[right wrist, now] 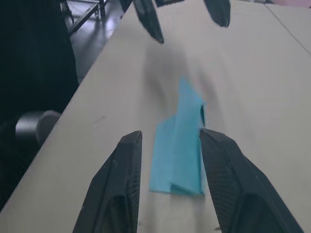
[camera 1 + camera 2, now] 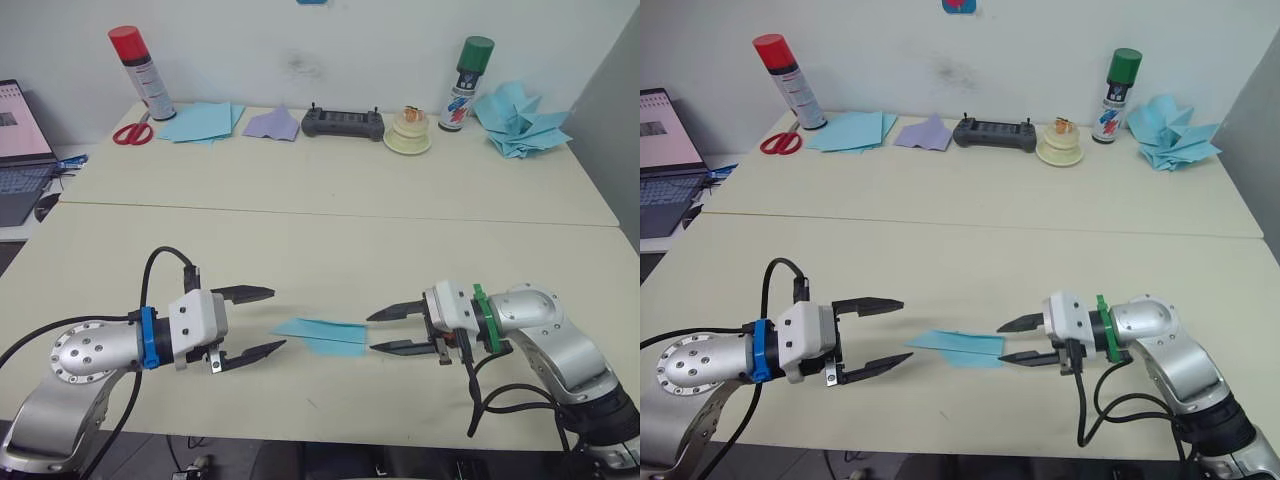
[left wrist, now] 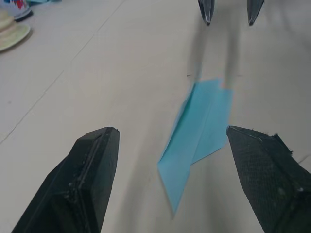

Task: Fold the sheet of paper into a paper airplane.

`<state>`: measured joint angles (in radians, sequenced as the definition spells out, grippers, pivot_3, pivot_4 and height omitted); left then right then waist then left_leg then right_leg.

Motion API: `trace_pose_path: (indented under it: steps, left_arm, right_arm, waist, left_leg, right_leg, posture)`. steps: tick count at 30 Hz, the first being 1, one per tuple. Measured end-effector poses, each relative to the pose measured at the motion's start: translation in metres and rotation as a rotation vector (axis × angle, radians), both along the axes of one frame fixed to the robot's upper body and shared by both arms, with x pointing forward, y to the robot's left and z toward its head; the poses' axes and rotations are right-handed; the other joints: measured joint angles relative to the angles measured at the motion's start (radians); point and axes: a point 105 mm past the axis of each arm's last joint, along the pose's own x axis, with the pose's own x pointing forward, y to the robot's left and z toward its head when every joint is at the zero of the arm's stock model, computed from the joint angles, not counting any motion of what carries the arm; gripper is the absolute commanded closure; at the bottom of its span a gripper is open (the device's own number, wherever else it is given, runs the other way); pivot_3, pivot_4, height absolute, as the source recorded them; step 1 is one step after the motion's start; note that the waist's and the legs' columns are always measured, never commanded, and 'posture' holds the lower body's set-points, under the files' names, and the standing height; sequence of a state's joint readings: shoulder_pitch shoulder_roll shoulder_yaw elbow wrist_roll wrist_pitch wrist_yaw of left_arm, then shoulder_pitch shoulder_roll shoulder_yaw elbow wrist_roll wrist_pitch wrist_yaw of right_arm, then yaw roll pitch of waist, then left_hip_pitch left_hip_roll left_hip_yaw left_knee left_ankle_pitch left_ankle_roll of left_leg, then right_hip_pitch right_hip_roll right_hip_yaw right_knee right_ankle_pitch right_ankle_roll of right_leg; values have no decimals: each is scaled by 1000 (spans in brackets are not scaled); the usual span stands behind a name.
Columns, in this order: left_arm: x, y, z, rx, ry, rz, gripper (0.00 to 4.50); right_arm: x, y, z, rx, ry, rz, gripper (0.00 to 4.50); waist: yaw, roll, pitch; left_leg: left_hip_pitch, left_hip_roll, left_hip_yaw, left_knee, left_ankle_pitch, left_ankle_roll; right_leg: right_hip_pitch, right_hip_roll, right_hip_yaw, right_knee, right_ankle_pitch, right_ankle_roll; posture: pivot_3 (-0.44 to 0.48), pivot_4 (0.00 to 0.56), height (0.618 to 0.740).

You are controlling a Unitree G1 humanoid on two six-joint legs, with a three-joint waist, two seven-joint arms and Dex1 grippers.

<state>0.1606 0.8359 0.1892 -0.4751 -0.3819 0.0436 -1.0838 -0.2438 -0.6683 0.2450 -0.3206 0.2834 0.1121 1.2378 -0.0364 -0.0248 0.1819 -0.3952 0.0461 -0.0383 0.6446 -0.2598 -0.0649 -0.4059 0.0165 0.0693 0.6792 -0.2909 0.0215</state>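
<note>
The folded paper airplane (image 2: 327,335) lies flat on the table (image 2: 320,240) between my two open, empty grippers, its long axis running from my left gripper (image 2: 259,322) to my right gripper (image 2: 392,329), the right one nearer.

Along the far edge of the table (image 2: 330,190) stand a red-capped spray can (image 2: 141,71) at the left and a green-capped spray can (image 2: 464,83) toward the right. Red scissors (image 2: 132,133), a stack of light-blue sheets (image 2: 200,121), a lavender paper dart (image 2: 272,124), a black controller (image 2: 343,122) and a cream cake-like ornament (image 2: 408,133) lie between them. A heap of light-blue darts (image 2: 520,120) sits far right, and a laptop (image 2: 20,150) is at the far left
</note>
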Motion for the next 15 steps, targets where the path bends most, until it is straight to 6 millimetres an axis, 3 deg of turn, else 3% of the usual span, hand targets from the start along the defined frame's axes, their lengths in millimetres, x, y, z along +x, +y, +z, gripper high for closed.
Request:
trace_pose_path:
  steps: [6,15]
  left_arm:
    - [-19,-5,-9,-2,8,-41,664]
    - [-28,-12,-8,-29,12,-38,664]
  right_arm:
    - [11,8,-24,-24,-82,-43,2400]
    - [23,23,-34,3,-82,-107,2400]
  waist:
    - [1,0,0]
    - [4,0,0]
  left_leg:
    - [0,0,0,1,0,0]
    - [1,-1,0,2,0,0]
  right_leg:
    - [0,0,1,1,0,0]
    - [1,0,0,2,1,-2]
  posture:
    - [0,150,740]
    - [0,150,740]
